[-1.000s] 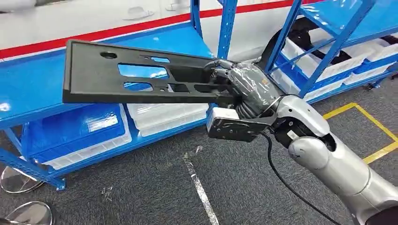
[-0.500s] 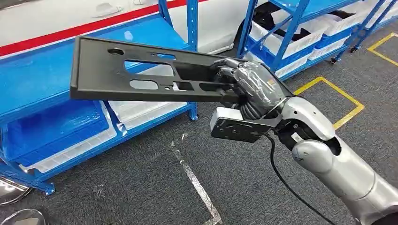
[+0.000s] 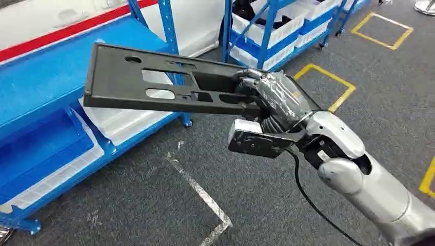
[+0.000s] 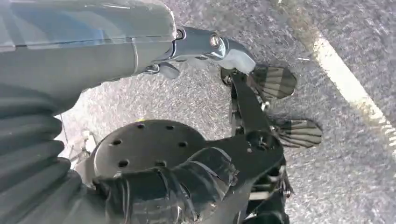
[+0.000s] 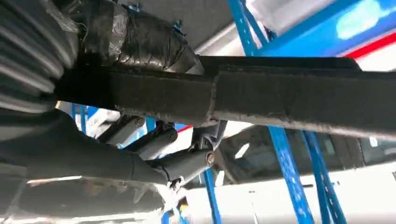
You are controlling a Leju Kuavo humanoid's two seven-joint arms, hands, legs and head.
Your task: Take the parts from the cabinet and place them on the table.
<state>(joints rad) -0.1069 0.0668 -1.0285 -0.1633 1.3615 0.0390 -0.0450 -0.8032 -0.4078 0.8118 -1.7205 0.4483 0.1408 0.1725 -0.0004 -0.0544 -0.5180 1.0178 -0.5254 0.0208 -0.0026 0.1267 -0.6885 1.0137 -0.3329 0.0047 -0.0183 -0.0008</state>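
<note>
A long flat black plastic part [image 3: 118,82] with several cut-out windows is gripped at one end by my right hand [image 3: 274,97], held roughly level above the floor in front of the blue rack. Its free end points to my left. From the right wrist view the part [image 5: 303,98] runs as a dark bar away from the taped fingers [image 5: 135,44], which wrap over its end. My left hand [image 4: 154,191] hangs low over the grey floor with nothing in it, its thumb [image 4: 210,44] spread away from the fingers.
A blue shelf rack [image 3: 41,82] with white and blue bins [image 3: 118,123] stands at the left. A second rack [image 3: 267,31] with white bins is at the back. Grey carpet carries a white tape line [image 3: 200,189] and yellow tape squares [image 3: 333,82].
The whole picture has shifted: the camera has turned to the right, so the racks have slid left and more floor shows. The part stays gripped in my right hand.
</note>
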